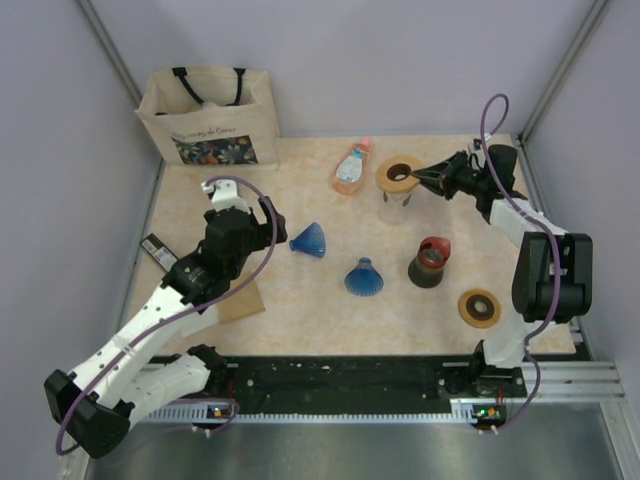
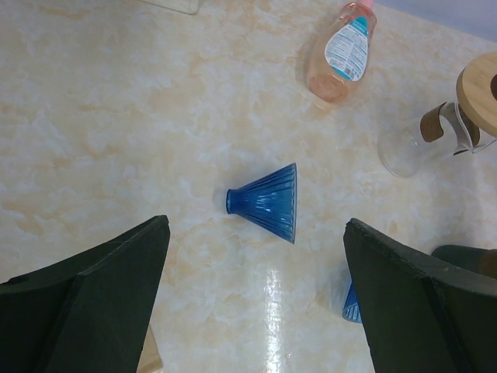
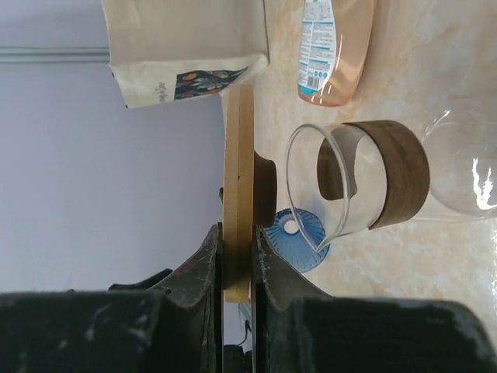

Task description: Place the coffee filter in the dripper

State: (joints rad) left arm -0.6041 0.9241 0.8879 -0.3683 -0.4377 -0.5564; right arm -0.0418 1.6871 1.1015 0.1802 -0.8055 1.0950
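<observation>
Two blue ribbed cone drippers rest, one on its side and one upside down, on the marbled beige counter (image 1: pixel 300 310). One (image 1: pixel 310 240) is just ahead of the left arm and the other (image 1: pixel 365 278) is nearer the middle, well apart from the first.

The left gripper (image 2: pixel 256 224) hangs above the first cone with its jaws spread wide and nothing between them.

A flat tan paper piece (image 1: pixel 243 303), apparently the coffee filter, lies on the counter beside the left arm, partly hidden under it. It is not in either cone.

At the far right, the right gripper (image 3: pixel 237 233) has its jaws clamped on the edge of a round wooden ring (image 1: pixel 385 175). It holds the ring over the mouth of a clear glass carafe with a brown collar (image 3: pixel 388 171).

A pink plastic bottle (image 1: pixel 351 168) lies just left of the carafe. A cream tote bag (image 1: pixel 208 120) stands at the back left. A second wooden ring (image 1: pixel 468 308) rests near the right arm's base.
</observation>
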